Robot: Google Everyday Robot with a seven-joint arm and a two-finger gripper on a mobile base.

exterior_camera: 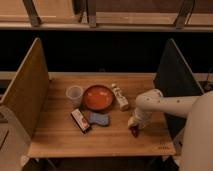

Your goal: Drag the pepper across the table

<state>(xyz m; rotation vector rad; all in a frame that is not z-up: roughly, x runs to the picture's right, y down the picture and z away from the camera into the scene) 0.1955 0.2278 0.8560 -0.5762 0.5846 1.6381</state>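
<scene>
I have one view only, so no overlap with another view can be reported. It looks down on the tabletop (60, 137) from above its near edge, at a steep forward angle, facing the dark far wall. The distance is middling: the whole tabletop fits, with both side panels (25, 90) and the far rail. My arm (170, 104) enters from the lower right, its bulk filling that corner closest to the lens. My tool (135, 124) sits right of centre, low over the near right part, at the pepper (134, 132).
</scene>
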